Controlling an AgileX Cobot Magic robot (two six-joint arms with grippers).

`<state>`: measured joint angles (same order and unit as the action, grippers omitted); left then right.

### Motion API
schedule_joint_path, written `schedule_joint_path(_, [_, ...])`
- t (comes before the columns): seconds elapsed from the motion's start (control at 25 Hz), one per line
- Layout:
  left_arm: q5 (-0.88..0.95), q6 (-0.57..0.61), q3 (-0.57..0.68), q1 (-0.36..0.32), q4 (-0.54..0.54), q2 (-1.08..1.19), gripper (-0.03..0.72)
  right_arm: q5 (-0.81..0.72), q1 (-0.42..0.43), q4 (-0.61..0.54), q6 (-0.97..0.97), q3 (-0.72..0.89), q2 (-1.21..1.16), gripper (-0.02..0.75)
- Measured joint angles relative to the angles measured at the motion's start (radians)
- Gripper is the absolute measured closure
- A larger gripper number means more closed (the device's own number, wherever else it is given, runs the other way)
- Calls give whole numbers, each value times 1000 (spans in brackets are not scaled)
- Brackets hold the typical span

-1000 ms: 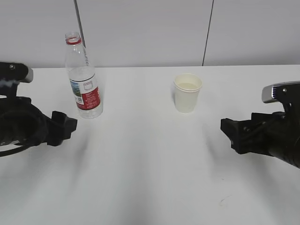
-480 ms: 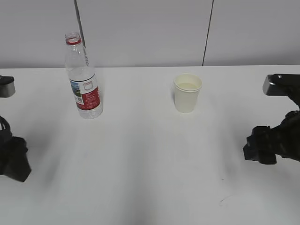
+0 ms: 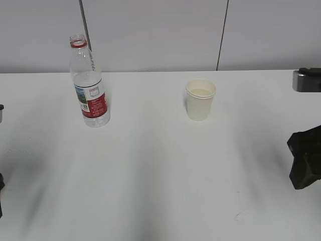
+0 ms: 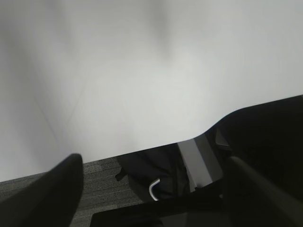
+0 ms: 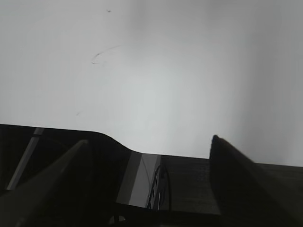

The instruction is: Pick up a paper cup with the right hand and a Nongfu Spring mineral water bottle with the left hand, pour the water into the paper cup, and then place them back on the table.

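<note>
The Nongfu Spring mineral water bottle (image 3: 90, 85) stands upright and uncapped at the back left of the table (image 3: 150, 165). The paper cup (image 3: 200, 99) stands upright right of centre, with a pale level surface inside near its rim. My right arm (image 3: 306, 163) is at the right edge, far from the cup. My left arm (image 3: 1, 114) only just shows at the left edge. In the left wrist view my left gripper (image 4: 152, 160) is open and empty over the table's front edge. In the right wrist view my right gripper (image 5: 150, 140) is open and empty.
A small dark scuff mark (image 3: 241, 215) lies on the table near the front right; it also shows in the right wrist view (image 5: 102, 54). A grey panelled wall (image 3: 160, 30) stands behind the table. Dark floor (image 4: 99, 184) shows beyond the table's front edge.
Both arms have pulled back from the middle toward the outer edges. The left arm has almost left the view. Bottle and cup have not moved.
</note>
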<state>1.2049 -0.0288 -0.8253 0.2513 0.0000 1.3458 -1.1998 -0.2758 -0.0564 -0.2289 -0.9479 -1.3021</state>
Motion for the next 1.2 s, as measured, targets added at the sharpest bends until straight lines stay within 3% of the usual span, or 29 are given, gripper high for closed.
schedule_joint_path(0.44, [3,-152,0,0,0,-1,140,-16,0,-26,22,-7,4,165])
schedule_joint_path(0.68, [5,-270,0,0,136,-48,140,-17,0,-27,108,-7,16,166])
schedule_joint_path(0.84, [8,-280,0,-1,138,-148,148,-17,0,-28,132,8,84,175])
schedule_joint_path(1.2, [35,-240,0,-1,69,-546,289,-27,0,-22,208,101,382,214])
